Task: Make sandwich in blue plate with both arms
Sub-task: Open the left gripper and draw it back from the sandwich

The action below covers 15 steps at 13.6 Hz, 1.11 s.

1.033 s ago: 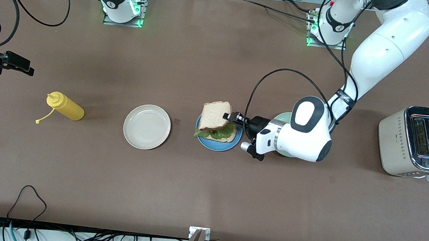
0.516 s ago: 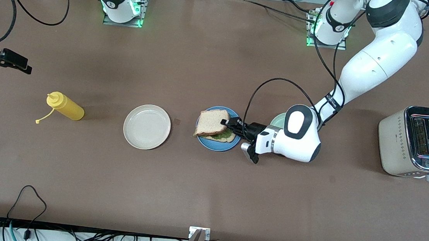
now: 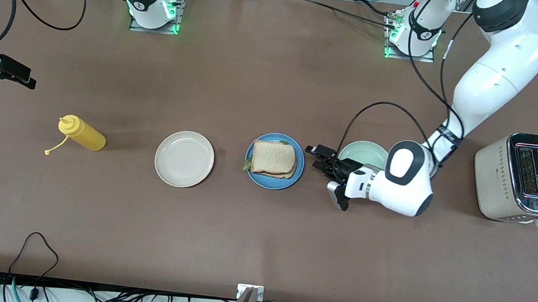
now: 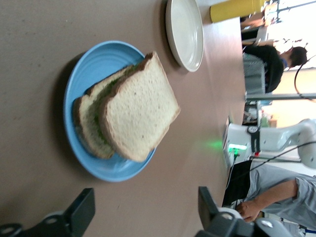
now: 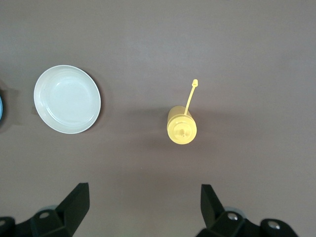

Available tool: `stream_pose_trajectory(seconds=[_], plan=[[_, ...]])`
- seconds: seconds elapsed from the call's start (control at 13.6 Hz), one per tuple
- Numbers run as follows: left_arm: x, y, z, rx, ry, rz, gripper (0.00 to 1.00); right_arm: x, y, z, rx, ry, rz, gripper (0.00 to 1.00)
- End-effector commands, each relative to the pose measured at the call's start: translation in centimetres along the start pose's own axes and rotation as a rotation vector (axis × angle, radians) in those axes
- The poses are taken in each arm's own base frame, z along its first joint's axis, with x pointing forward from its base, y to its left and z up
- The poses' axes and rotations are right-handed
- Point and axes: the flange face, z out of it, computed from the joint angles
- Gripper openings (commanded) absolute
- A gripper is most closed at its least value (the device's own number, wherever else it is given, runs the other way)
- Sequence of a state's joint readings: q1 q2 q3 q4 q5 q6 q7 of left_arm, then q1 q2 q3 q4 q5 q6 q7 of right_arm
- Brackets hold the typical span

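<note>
In the front view the sandwich lay on the blue plate, with the left hand spread and empty between that plate and the mint-green plate. The left wrist view showed the sandwich on the blue plate, apart from the black fingers. The right wrist view showed the right hand spread high over the desk, above the yellow bottle and cream plate

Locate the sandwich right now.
The sandwich lies on the blue plate, mid-table in the front view, between the cream plate and the open left gripper, which has let go.
</note>
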<state>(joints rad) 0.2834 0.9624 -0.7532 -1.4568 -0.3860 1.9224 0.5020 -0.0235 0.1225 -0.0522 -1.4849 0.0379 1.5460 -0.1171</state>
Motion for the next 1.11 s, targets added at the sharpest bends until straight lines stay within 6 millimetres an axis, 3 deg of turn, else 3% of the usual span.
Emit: stream_pose_trajectory(seconds=[0.0, 0.15, 0.44, 0.66, 0.81, 1.03], plan=[[-1.5, 2.0, -3.2, 0.142, -0.101, 0.011, 1.0, -0.2, -0.2, 0.2, 0.001, 0.011, 0.002, 1.0], [-2.8, 3.8, -6.3, 0.282, -0.198, -0.015, 1.0, -0.3, -0.2, 0.3, -0.002, 0.007, -0.001, 1.0], [-5.5, 11.0, -12.0, 0.621, -0.351, -0.105, 1.0, -0.3, -0.1, 0.4, -0.001, 0.004, 0.001, 1.0], [-7.2, 16.6, -17.6, 0.811, -0.415, -0.142, 1.0, -0.3, -0.3, 0.5, 0.0, -0.005, -0.001, 1.0], [-7.7, 19.7, -20.9, 0.898, -0.395, -0.159, 1.0, -0.2, -0.5, 0.5, -0.001, -0.001, -0.004, 1.0], [-9.4, 22.7, -25.5, 0.991, -0.202, -0.211, 1.0, -0.1, -0.9, 0.6, -0.007, 0.003, -0.01, 1.0]])
